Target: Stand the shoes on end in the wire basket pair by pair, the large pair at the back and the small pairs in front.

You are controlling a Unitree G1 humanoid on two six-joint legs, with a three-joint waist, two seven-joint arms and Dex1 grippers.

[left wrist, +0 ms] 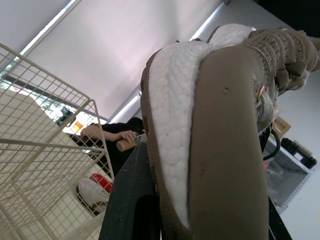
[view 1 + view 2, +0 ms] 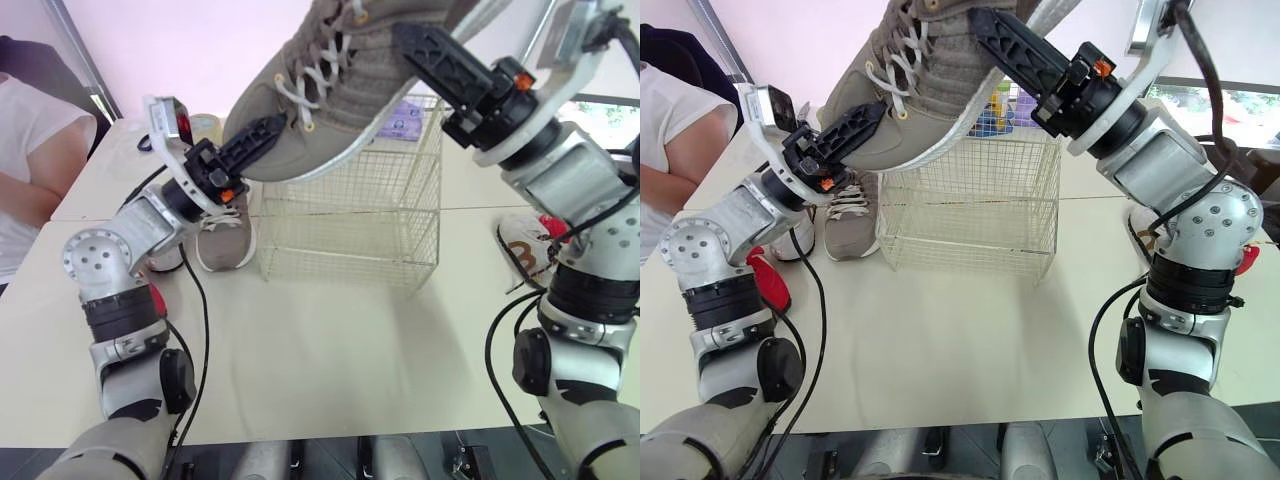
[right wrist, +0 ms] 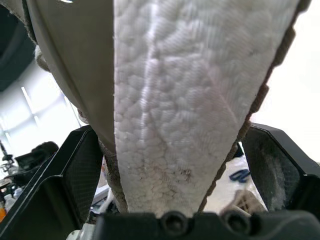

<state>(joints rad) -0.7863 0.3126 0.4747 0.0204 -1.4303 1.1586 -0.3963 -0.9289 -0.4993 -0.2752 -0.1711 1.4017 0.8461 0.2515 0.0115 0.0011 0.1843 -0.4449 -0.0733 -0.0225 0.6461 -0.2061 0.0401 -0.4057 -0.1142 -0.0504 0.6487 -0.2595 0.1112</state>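
Two grippers: I am holding one load in my left gripper (image 2: 265, 135) and closing my right gripper (image 2: 405, 40) to take it, both lifted above the table (image 2: 330, 350).
Left gripper: I am pinching the toe end of the large taupe sneaker (image 2: 330, 90); in the left wrist view one black finger is pressing against the edge of the white sole.
Right gripper: I am closing on the heel half of the same sneaker; in the right wrist view my two fingers are sitting on either side of it, not yet closed in on its flanks, with the sole facing the camera.
Sneaker: it is hanging tilted, toe low towards my left and heel high towards my right, over the wire basket (image 2: 350, 215) and not touching it.
Basket: it is standing on the table between my arms, and I am seeing no shoe standing in it yet.
Other shoes: the matching sneaker (image 2: 225, 235) is lying on the table just beside the basket on my left; a small white-and-red shoe (image 2: 525, 250) is lying near my right arm.
Step in hand: I am judging this to be the passing of the first large shoe from my left gripper to my right gripper.
Doing it well: I am aiming to swing the sneaker end-down and bring it over the far wall. I should loosen my left gripper once my right one has hold, so the two are not twisting the sole against each other, and let go only once the low end is resting on the wire floor.
Watch for: laces snagging the rim.
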